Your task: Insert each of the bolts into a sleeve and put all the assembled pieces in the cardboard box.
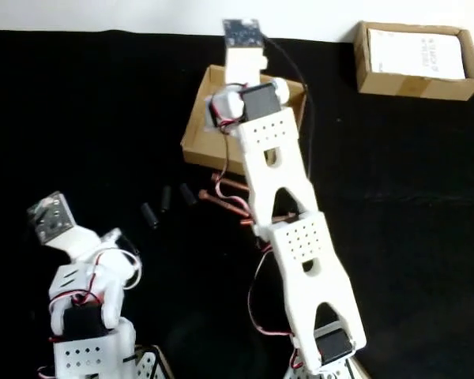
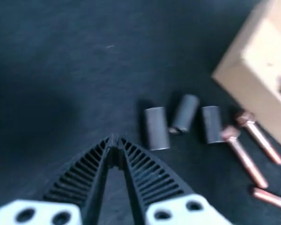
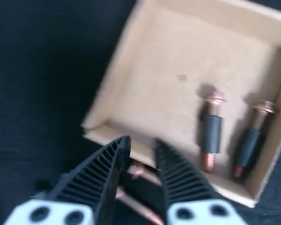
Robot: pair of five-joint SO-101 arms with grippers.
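Cardboard box (image 3: 150,70): holds two assembled pieces (image 3: 211,131), each a bolt through a sleeve, lying side by side; right gripper (image 3: 141,140) over one wall, jaws slightly parted, empty; left gripper (image 2: 114,139) pressed together, empty, just beside three black sleeves (image 2: 156,128); loose copper bolts (image 2: 241,154) between sleeves and box.

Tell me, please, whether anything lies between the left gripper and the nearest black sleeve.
Nothing visible does. In the left wrist view the left gripper, fingers shut, is close beside the nearest sleeve, with only bare black table between them. A second sleeve, a third sleeve and the copper bolts lie beyond it.
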